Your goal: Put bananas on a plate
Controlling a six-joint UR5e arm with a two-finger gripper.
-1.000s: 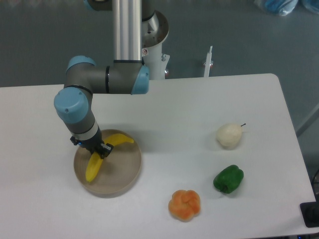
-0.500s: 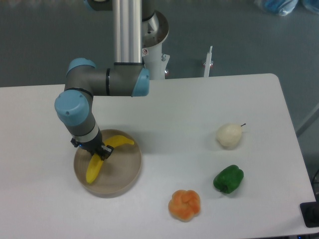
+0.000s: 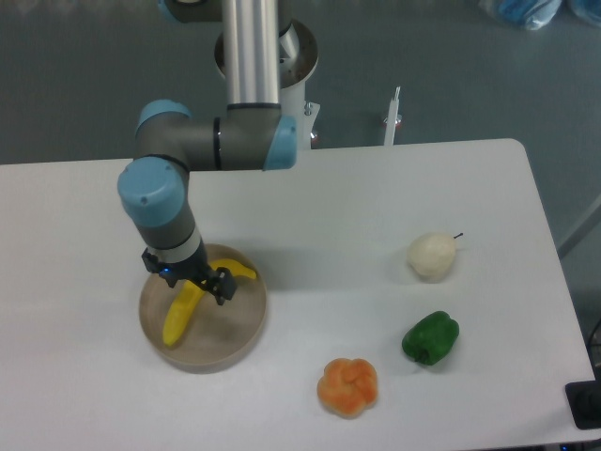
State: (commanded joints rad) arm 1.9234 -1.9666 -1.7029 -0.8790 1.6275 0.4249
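Yellow curved toy banana (image 3: 180, 314) lies inside round beige plate (image 3: 235, 331); black two-finger gripper (image 3: 199, 286) over its middle, opening to release.

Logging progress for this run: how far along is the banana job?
Mostly done: the banana lies inside the plate. In hand: the hand sits low over the banana's middle; it is opening to let go. Left: confirm release and lift the arm clear.
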